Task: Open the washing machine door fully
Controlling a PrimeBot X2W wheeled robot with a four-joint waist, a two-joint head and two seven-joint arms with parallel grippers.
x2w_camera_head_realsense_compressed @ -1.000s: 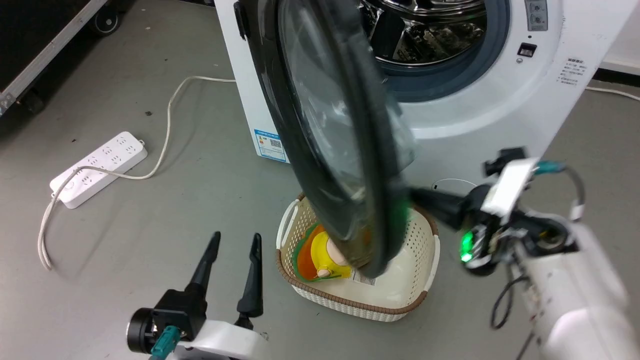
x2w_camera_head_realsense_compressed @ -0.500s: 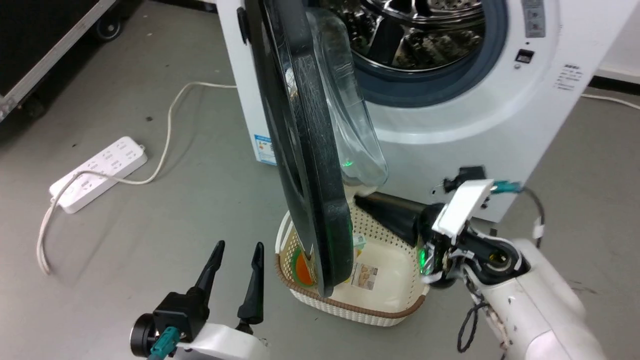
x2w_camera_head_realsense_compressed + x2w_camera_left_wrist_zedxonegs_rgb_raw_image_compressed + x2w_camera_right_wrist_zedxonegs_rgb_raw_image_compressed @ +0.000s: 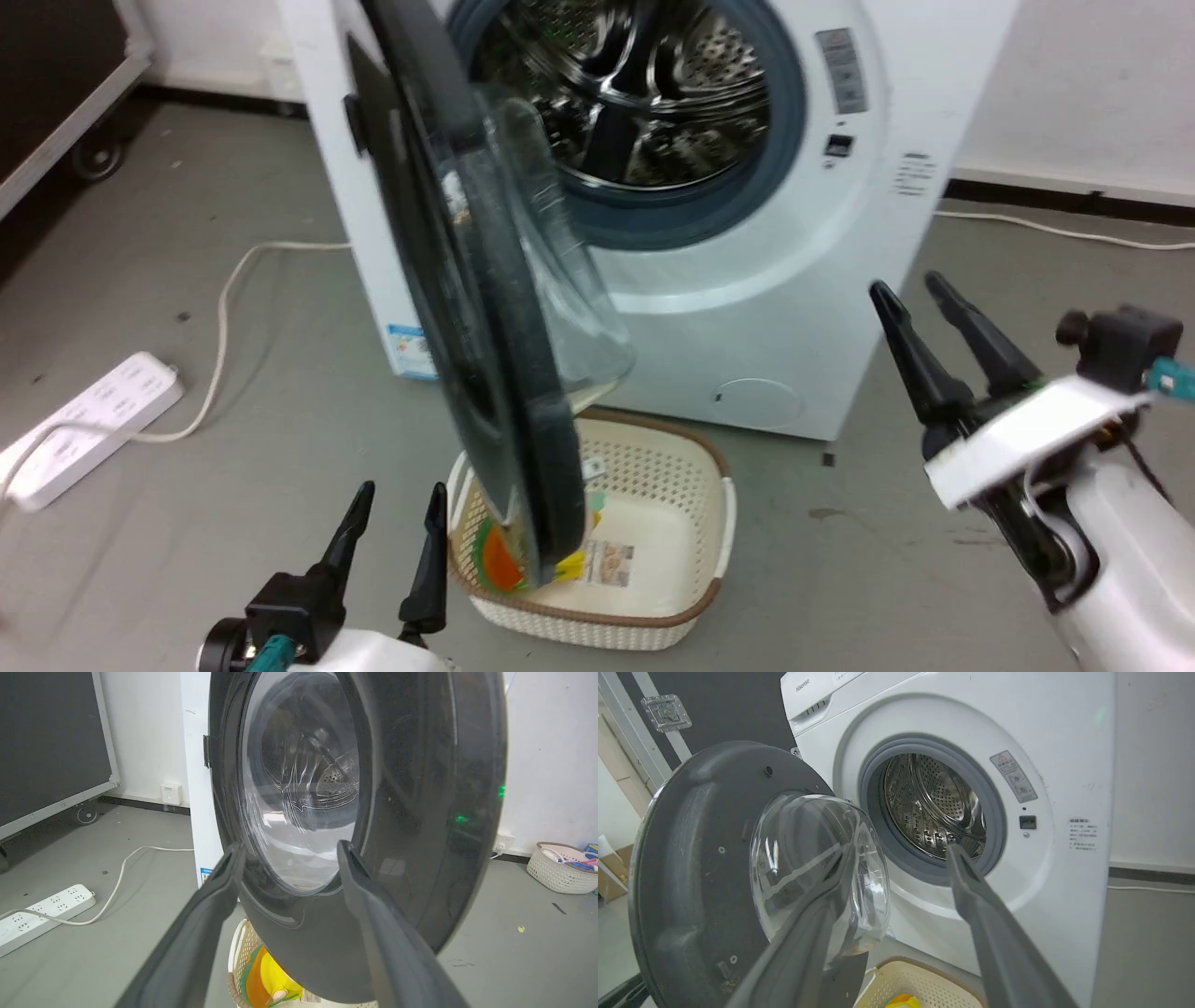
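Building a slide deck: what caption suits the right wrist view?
Washing machine door swung wide off the steel drum, right gripper hovering before it, jaws apart and empty.

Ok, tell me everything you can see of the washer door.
The door is a round disc, glossy black outside, matt grey inside, with a bulging clear glass bowl in the middle. It stands swung open, hinged at the machine's left side, lower edge above a basket. The left gripper and right gripper are clear of it.
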